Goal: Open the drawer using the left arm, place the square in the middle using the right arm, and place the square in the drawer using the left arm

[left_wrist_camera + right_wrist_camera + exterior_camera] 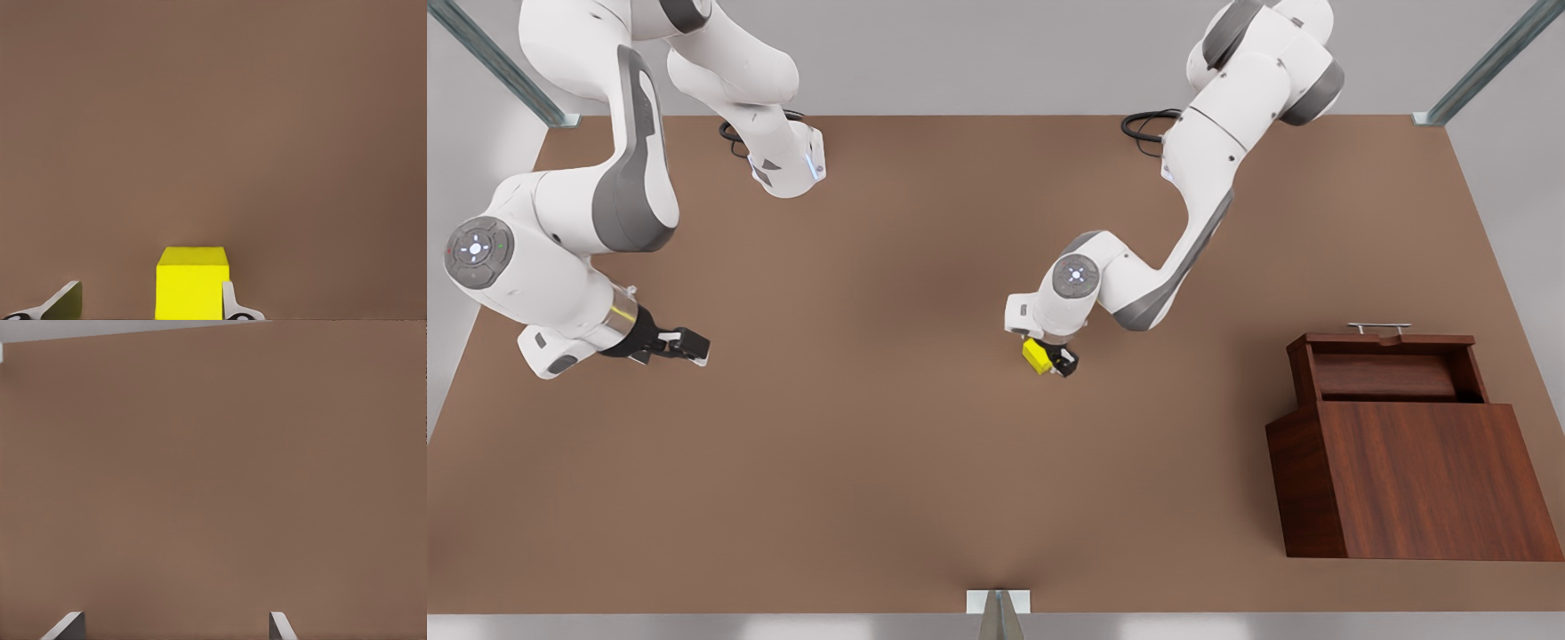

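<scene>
The left end effector [1056, 359] is seen at the middle of the matte brown worktop [871, 462], its fingers spread around the glossy yellow cube [1037, 356]; one finger [229, 301] touches it, the other stands apart. The right end effector [680, 345] hovers open and empty at the front view's left. The wood-grain drawer [1387, 364] stands pulled out.

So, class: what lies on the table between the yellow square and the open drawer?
Nothing: in the front view, bare brown tabletop runs from the square, at the left gripper, to the drawer.
</scene>
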{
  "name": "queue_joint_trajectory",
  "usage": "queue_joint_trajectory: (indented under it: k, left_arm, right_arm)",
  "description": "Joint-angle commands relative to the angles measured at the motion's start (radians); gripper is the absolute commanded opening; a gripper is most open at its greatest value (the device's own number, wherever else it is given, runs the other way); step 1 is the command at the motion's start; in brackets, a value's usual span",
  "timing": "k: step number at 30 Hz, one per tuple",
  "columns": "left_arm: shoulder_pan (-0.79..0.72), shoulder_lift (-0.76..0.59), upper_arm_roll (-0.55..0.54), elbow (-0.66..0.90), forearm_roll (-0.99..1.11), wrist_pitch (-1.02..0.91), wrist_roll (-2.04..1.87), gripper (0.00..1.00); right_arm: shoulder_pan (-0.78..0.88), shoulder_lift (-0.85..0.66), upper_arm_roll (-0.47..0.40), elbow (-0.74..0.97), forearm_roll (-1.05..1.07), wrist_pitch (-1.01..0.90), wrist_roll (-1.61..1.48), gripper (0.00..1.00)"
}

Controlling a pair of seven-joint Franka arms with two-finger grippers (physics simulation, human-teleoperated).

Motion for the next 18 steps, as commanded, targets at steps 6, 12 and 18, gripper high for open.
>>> queue_joint_trajectory:
  k: [6, 12, 18]
  left_arm:
    - [-0.009, 0.002, 0.002, -0.065, -0.002, 0.051, -0.003, 1.0]
    - [-0.009, 0.041, 0.019, -0.071, 0.004, 0.077, -0.003, 1.0]
    - [-0.014, 0.051, 0.019, -0.104, 0.003, 0.12, -0.005, 1.0]
  right_arm:
    - [-0.002, 0.0, 0.0, 0.0, 0.0, -0.002, -0.002, 1.0]
    - [-0.002, 0.0, 0.0, 0.0, 0.0, -0.005, -0.002, 1.0]
    - [0.0, 0.0, -0.001, 0.005, 0.0, -0.008, 0.001, 1.0]
